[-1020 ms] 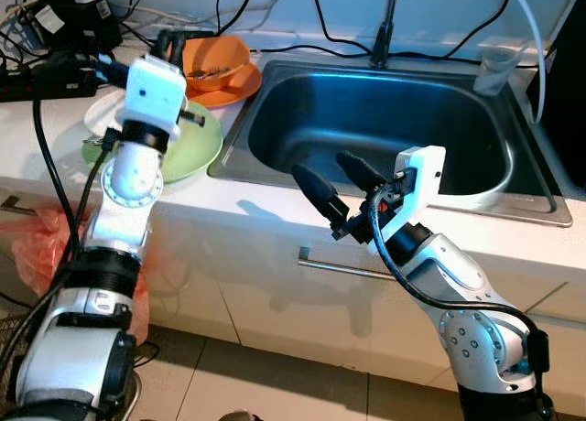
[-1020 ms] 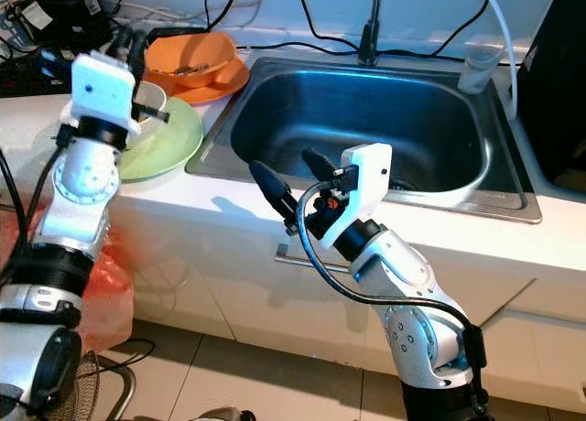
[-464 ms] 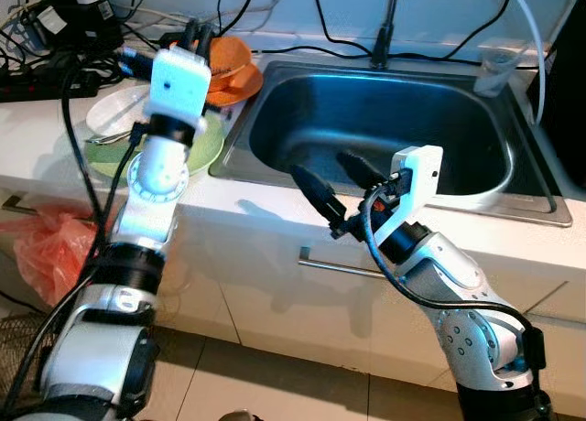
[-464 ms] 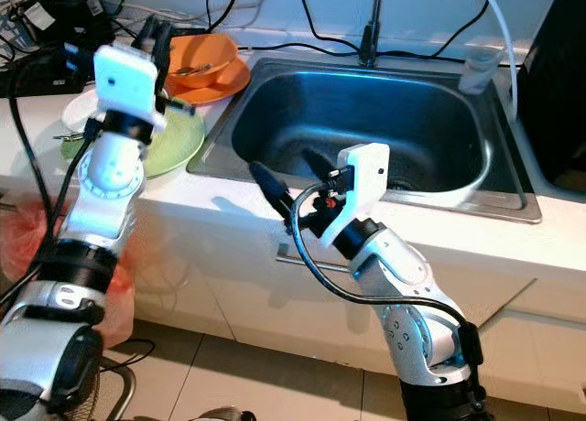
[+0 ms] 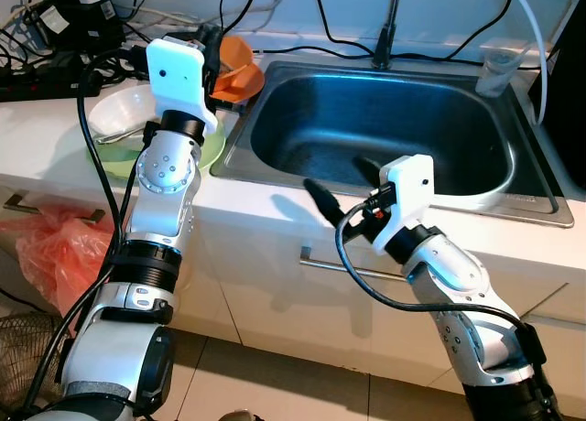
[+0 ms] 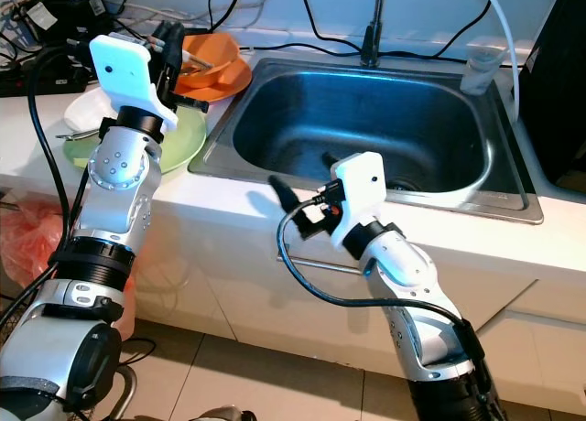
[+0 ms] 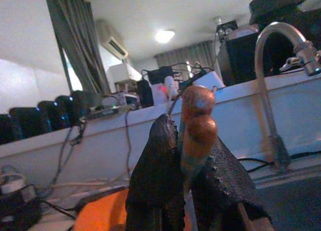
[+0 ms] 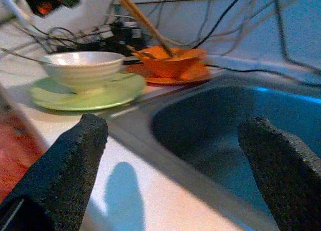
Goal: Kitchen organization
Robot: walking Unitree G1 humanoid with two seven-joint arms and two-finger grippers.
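Note:
My left gripper (image 6: 170,44) is raised over the back left of the counter, shut on two brown wooden utensils (image 7: 196,121). The utensils' thin shafts slant down into the orange bowl (image 6: 216,57), which sits on an orange plate (image 8: 165,73). Closer to me, a white bowl (image 5: 124,113) with a metal utensil in it stands on a green plate (image 8: 83,93). My right gripper (image 6: 304,176) hovers open above the front rim of the steel sink (image 5: 385,128), holding nothing.
A faucet (image 5: 388,27) rises behind the sink, and a clear plastic cup (image 5: 499,64) stands at its back right corner. Power strips and cables (image 5: 55,18) crowd the back left. A red plastic bag (image 5: 44,256) hangs below the counter.
My left arm has swung right, from above the white bowl and green plate to over the orange bowl. The right gripper has drifted slightly right and down.

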